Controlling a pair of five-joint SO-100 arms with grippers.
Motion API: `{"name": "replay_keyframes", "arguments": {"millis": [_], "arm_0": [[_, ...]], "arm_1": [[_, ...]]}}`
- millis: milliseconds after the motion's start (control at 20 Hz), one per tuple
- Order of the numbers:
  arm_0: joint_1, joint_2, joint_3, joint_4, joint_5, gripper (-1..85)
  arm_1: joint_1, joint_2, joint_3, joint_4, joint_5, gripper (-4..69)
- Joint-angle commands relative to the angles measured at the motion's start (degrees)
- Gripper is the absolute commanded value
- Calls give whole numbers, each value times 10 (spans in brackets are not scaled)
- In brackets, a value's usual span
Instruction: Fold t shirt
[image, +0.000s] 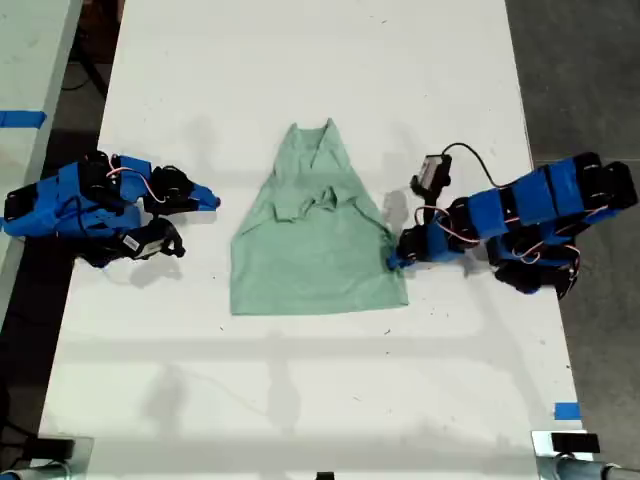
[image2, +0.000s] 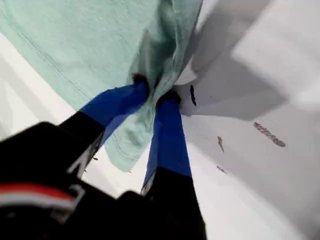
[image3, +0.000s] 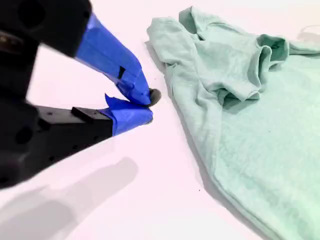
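One t shirt (image: 315, 240) is lying on one white table (image: 300, 400), near its middle. Two blue arms are sitting on it: my first gripper (image: 398, 262) at the exterior view's right is pinching the shirt's edge, and my second gripper (image: 212, 202) at the exterior view's left is sitting apart from the shirt. Two strips of blue tape are showing: one (image: 566, 411) at the near right, one (image: 22, 119) at the far left.

- Your white table (image: 320, 90) lies bare at twelve and six o'clock of the pale mint-green fabric t shirt (image: 315, 250).
- Blue arms block three and nine o'clock in the exterior view.
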Motion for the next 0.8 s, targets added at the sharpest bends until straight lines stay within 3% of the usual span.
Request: {"name": "replay_keyframes", "arguments": {"millis": [0,450,650,750], "arm_0": [[-4,4,6,-10,1,-1],[-4,4,6,-10,1,-1],[-4,4,6,-10,1,-1],[-4,4,6,-10,1,-1]], "arm_1": [[4,-2,-41,57,-11,7],[7,-29,-332,342,-62,7],[-2,-83,-497,393,-114,7],[-15,-159,-593,388,-141,7]]}}
